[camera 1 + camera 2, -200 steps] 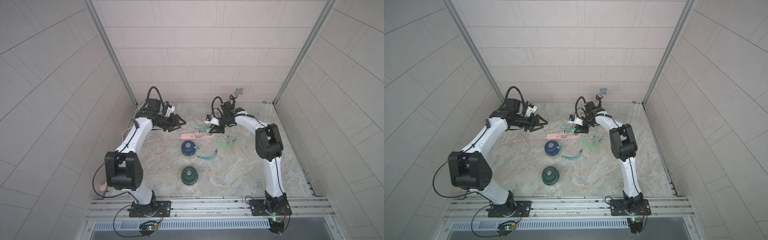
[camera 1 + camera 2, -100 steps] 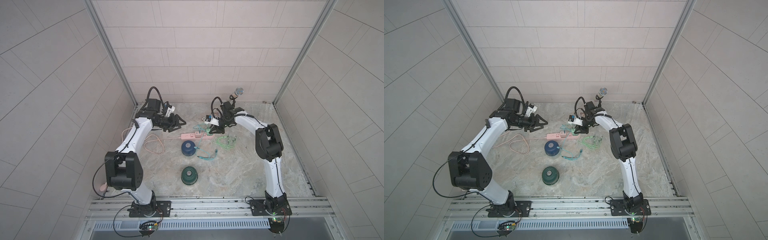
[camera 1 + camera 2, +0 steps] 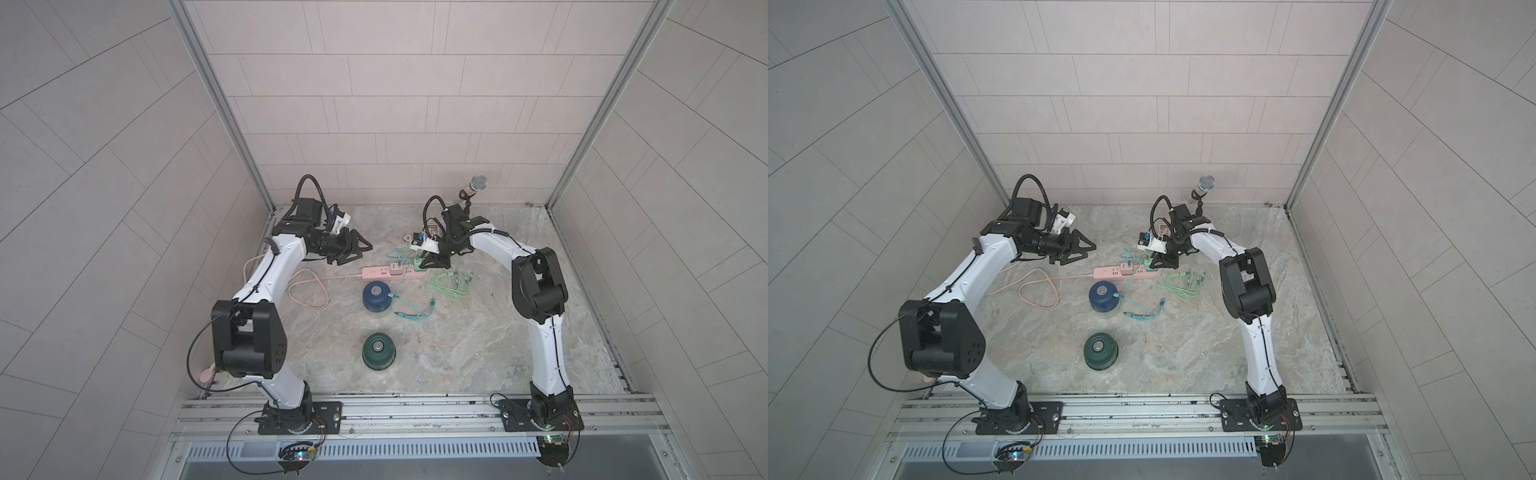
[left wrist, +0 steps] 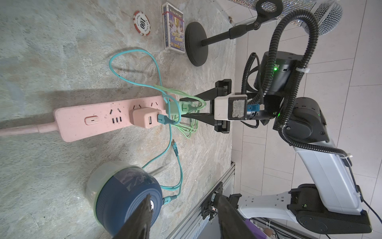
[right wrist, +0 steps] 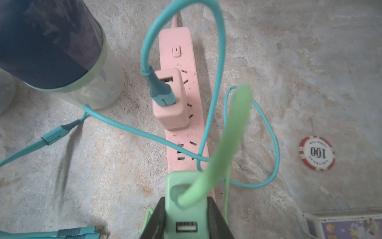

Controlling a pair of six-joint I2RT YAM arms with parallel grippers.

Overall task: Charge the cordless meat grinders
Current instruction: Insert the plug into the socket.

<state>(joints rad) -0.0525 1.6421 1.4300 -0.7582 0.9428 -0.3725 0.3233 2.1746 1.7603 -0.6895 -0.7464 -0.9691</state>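
Random clutter along the back: a red-and-white poker chip (image 4: 141,22) marked 100 lies flat, with a boxed deck of cards (image 4: 173,29) just beside it. Right next to the box is the round black base of a mic stand (image 4: 196,43) holding a sparkly microphone (image 3: 478,181). The tabletop (image 3: 457,340) is marble-look.

Left arm (image 3: 274,270) and right arm (image 3: 544,353) share one build: smooth white curved shells between blocky black joint housings (image 3: 247,336). The jaws are black and triangular. Just behind them sits a white camera housing (image 4: 221,108) with a blue connector (image 4: 253,108). Further back are a ribbed black hose (image 4: 281,126) and a small green light (image 4: 275,69). Thin black cables (image 3: 557,361) follow the shells. Each arm stands on a black, screwed base plate (image 3: 328,415).
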